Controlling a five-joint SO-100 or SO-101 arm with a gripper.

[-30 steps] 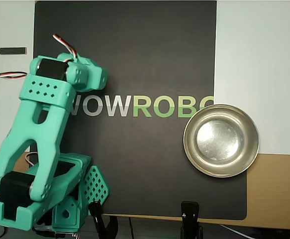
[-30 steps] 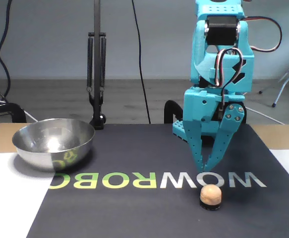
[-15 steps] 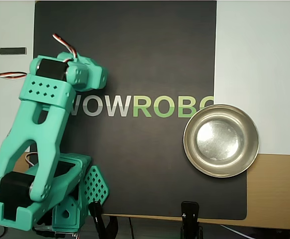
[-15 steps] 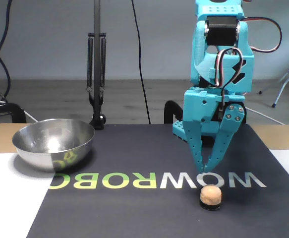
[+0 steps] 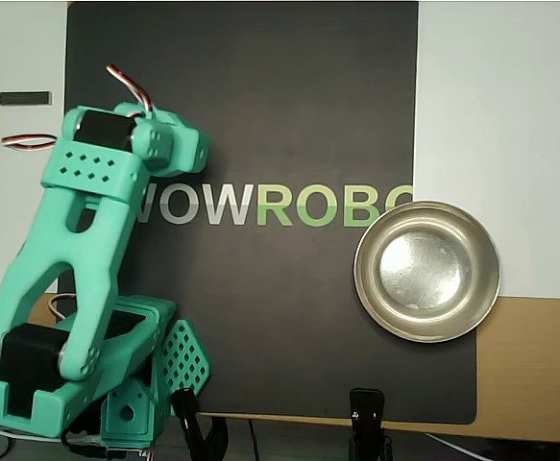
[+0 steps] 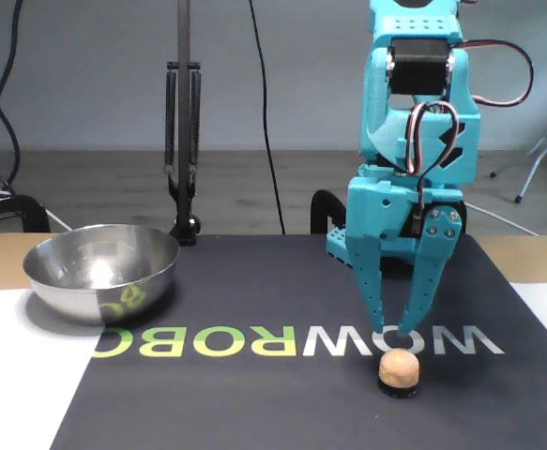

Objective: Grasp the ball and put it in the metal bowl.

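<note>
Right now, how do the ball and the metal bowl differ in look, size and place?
The ball is matte tan; the metal bowl is shiny silver. The ball is far smaller than the bowl. In the fixed view, the ball sits right, under the open end effector; the bowl sits left, empty. The ball rests on the dark mat, the bowl across its edge.

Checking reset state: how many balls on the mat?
1. The ball shows only in the fixed view, on the black mat just below the open pincer. The arm hides it in the overhead view. The bowl looks empty.
</note>
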